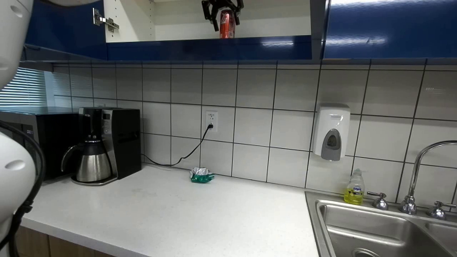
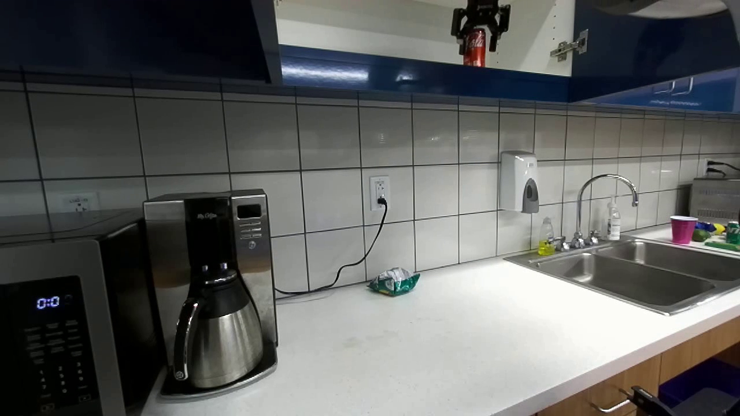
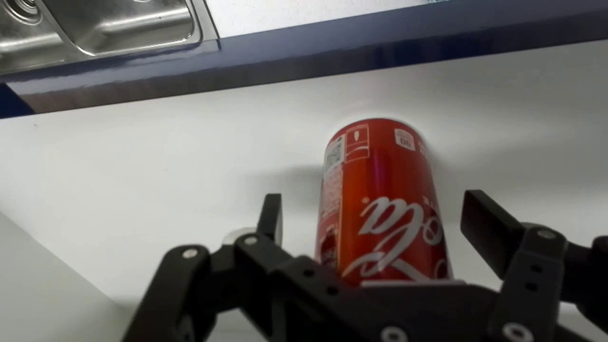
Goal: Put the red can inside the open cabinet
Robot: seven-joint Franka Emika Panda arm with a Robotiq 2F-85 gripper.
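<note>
The red can [image 3: 380, 190] is inside the open cabinet and appears to stand upright on the cabinet's pale floor [image 3: 190, 166]. The can also shows in both exterior views [image 1: 227, 31] [image 2: 474, 55]. Its base there is hidden behind the cabinet's blue front rail. The open cabinet [image 1: 185, 29] has a pale interior and also shows at the top of an exterior view [image 2: 370, 34]. My gripper [image 3: 372, 197] is open around the can from above, one finger on each side with a gap to both. The gripper also shows in both exterior views [image 1: 227, 26] [image 2: 477, 48]. The can's top is hidden by the gripper.
The blue front rail [image 1: 200, 50] runs along the cabinet's lower edge. A blue door [image 1: 68, 32] stands open on its hinge. Below, a coffee maker [image 2: 211, 289], a microwave [image 2: 52, 335], a teal wrapper [image 1: 201, 175] and a sink [image 1: 364, 228] are on the counter.
</note>
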